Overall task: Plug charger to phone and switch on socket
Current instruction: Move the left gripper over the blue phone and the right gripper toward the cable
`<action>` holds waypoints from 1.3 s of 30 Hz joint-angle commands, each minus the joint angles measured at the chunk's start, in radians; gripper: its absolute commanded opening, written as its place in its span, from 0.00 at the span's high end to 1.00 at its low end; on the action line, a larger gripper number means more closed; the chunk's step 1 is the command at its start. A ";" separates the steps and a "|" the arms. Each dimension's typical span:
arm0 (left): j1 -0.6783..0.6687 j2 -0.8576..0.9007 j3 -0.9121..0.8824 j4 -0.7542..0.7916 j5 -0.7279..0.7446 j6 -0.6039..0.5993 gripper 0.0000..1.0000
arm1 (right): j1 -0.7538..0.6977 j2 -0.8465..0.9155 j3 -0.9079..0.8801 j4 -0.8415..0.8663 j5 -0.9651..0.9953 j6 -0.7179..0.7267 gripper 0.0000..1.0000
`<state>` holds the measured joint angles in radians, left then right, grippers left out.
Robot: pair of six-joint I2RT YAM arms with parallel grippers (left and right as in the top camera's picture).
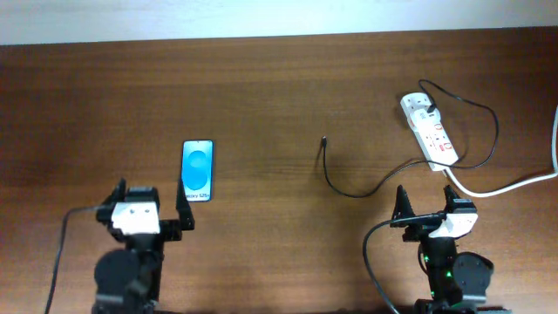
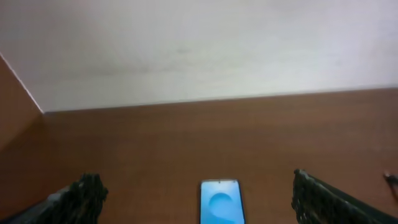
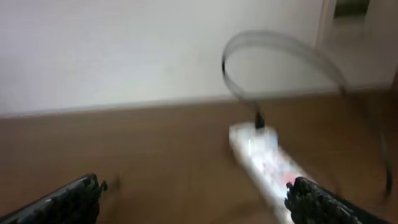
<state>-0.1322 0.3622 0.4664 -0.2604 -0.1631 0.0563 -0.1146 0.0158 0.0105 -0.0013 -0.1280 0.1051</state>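
Observation:
The phone (image 1: 198, 170) lies flat on the wooden table with its blue screen up, just ahead of my left gripper (image 1: 150, 202), which stands open and empty. Through the left wrist view the phone (image 2: 221, 202) sits centred between the spread fingers (image 2: 84, 196). The white socket (image 1: 430, 131) lies at the right, beyond my right gripper (image 1: 428, 203), also open and empty. The black charger cable (image 1: 375, 187) is plugged into the socket's far end, loops round its right side and ends in a free plug tip (image 1: 324, 139) mid-table. The right wrist view is blurred and shows the socket (image 3: 261, 162) ahead.
The socket's thick white cord (image 1: 514, 183) runs off the right edge of the table. A pale wall (image 2: 199, 50) borders the table's far side. Bare wood lies between the phone and the plug tip.

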 commanded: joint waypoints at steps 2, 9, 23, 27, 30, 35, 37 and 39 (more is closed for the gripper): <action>0.004 0.208 0.188 -0.064 0.083 0.021 0.01 | -0.005 -0.007 0.019 0.050 -0.049 0.000 0.02; 0.004 0.506 0.459 -0.237 0.124 0.021 0.01 | -0.005 0.034 0.184 -0.092 -0.101 -0.001 0.02; 0.004 1.034 1.083 -0.778 0.317 0.054 0.01 | -0.003 0.911 1.119 -0.787 -0.288 -0.077 0.02; 0.004 1.168 1.179 -0.874 0.316 0.054 0.01 | -0.003 1.199 1.460 -1.167 -0.287 -0.103 0.02; 0.004 1.181 1.179 -0.879 0.332 0.050 0.01 | -0.003 1.389 1.640 -1.338 -0.288 -0.101 0.02; 0.030 1.204 1.156 -0.885 0.313 0.046 0.01 | -0.003 1.519 1.648 -1.331 -0.430 -0.117 0.02; 0.087 1.268 1.129 -0.886 0.323 0.039 0.02 | 0.004 1.551 1.648 -1.334 -0.436 -0.137 0.02; 0.118 1.344 1.122 -0.886 0.324 0.050 0.04 | 0.022 1.563 1.648 -1.333 -0.421 -0.165 0.02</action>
<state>-0.0566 1.6028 1.6157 -1.1435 0.1509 0.0898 -0.1131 1.5646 1.6382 -1.3323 -0.5262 -0.0132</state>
